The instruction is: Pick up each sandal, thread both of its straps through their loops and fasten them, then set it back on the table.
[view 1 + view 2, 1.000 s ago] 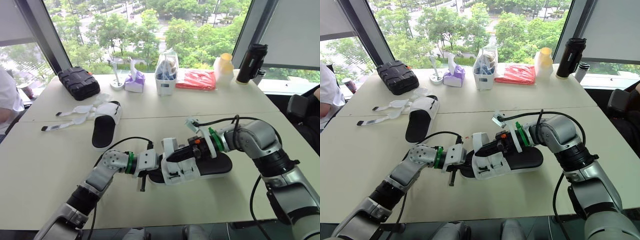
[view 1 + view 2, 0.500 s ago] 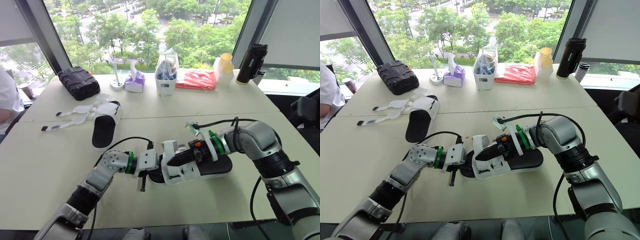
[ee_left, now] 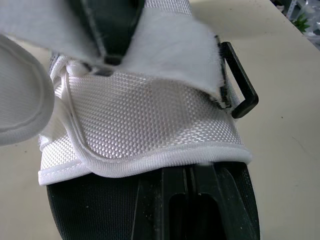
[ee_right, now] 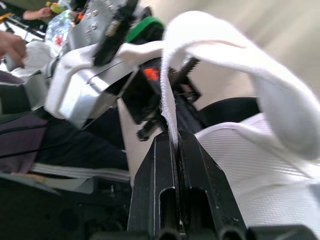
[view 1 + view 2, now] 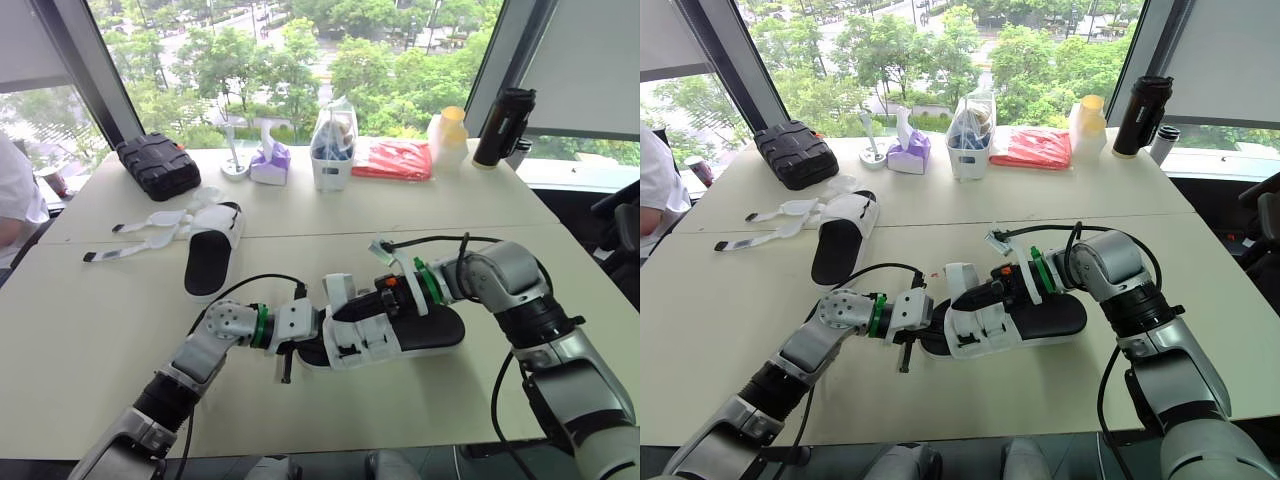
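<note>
Right wrist view: the right gripper (image 4: pixel 176 136) has its jaws clamped on a white woven strap (image 4: pixel 220 50) of the black-soled sandal (image 5: pixel 425 335), which lies on the beige table (image 5: pixel 90 330) between both arms. The left gripper (image 3: pixel 189 175) sits at the sandal's end; its grip cannot be told.

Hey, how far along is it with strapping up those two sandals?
Nothing looks finished yet. In hand: the right tool pinches a white strap of the near sandal, with the left tool at its end; the black loop looks empty. Left: threading and fastening on this one, setting it down, then the far sandal, whose straps lie open on the table.
</note>
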Controlling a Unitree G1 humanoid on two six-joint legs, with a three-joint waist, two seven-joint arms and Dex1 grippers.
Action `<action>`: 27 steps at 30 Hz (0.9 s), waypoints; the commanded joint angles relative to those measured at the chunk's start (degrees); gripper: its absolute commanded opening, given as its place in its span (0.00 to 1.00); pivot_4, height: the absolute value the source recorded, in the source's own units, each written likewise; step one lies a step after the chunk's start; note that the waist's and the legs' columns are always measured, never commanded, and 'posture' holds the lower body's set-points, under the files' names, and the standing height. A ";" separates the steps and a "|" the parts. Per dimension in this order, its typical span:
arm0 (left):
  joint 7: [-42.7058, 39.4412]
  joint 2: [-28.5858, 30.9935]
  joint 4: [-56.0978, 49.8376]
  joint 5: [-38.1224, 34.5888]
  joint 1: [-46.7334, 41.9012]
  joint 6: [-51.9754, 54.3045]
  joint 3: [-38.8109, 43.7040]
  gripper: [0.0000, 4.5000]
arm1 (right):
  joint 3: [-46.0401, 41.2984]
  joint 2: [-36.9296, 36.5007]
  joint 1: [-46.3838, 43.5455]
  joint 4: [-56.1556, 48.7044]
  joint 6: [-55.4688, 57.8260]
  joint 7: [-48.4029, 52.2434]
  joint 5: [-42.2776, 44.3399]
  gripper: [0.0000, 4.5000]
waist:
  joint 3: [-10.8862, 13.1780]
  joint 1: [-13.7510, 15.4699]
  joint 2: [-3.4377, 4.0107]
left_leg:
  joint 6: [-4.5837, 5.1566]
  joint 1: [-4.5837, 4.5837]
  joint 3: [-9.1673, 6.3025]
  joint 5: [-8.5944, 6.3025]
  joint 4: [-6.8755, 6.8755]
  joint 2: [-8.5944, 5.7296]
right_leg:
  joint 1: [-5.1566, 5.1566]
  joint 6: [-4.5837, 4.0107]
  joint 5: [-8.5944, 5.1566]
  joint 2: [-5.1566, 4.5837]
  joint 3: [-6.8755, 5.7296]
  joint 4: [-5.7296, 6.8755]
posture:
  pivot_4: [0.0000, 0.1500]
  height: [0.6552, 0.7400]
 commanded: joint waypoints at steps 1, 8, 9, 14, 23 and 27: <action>-0.22 0.80 4.17 5.18 3.02 2.23 -4.61 0.00 | 1.81 -0.31 0.05 -1.94 -5.26 1.18 -2.90 0.01 | 0.00 0.00 0.00 | 0.00 0.00 0.00 0.00 0.00 0.00 | 0.00 0.00 0.00 0.00 0.00 0.00 | 1.00 1.00; -0.23 0.89 4.30 5.15 2.99 2.23 -4.51 0.00 | 4.60 -3.70 2.98 -7.36 -12.64 5.85 -6.40 0.01 | 0.00 0.02 0.00 | 0.00 0.00 0.00 0.00 0.00 0.00 | 0.01 0.01 -0.01 0.00 0.00 -0.01 | 1.00 1.00; -0.23 0.91 4.28 5.16 3.00 2.23 -4.52 0.00 | 4.83 -4.01 3.24 -7.90 -13.72 6.21 -6.98 0.01 | 0.00 -0.01 0.00 | 0.00 0.00 0.00 0.00 0.00 0.00 | 0.01 0.01 -0.01 0.00 0.00 -0.01 | 1.00 1.00; -0.39 0.91 4.44 5.15 2.80 2.14 -4.55 0.00 | 5.62 -3.80 4.08 -8.78 -21.07 5.96 -11.71 0.01 | 0.00 -0.02 0.00 | 0.00 0.00 0.00 0.00 0.00 0.00 | 0.01 0.01 -0.01 0.00 -0.01 -0.01 | 1.00 1.00; -0.38 0.83 4.52 5.10 2.58 2.14 -4.48 0.00 | 5.93 -3.76 5.97 -9.51 -31.88 6.67 -17.97 0.01 | 0.00 -0.02 0.00 | 0.00 0.00 0.00 0.00 0.00 0.00 | 0.01 0.02 -0.01 0.00 0.00 -0.01 | 1.00 1.00; -0.36 0.88 4.42 5.08 2.65 2.21 -4.48 0.00 | 4.96 -3.94 6.06 -10.74 -32.97 7.84 -17.92 0.01 | 0.00 -0.02 0.00 | 0.00 0.00 0.00 0.00 0.00 0.00 | 0.01 0.01 -0.01 0.00 0.00 -0.01 | 1.00 1.00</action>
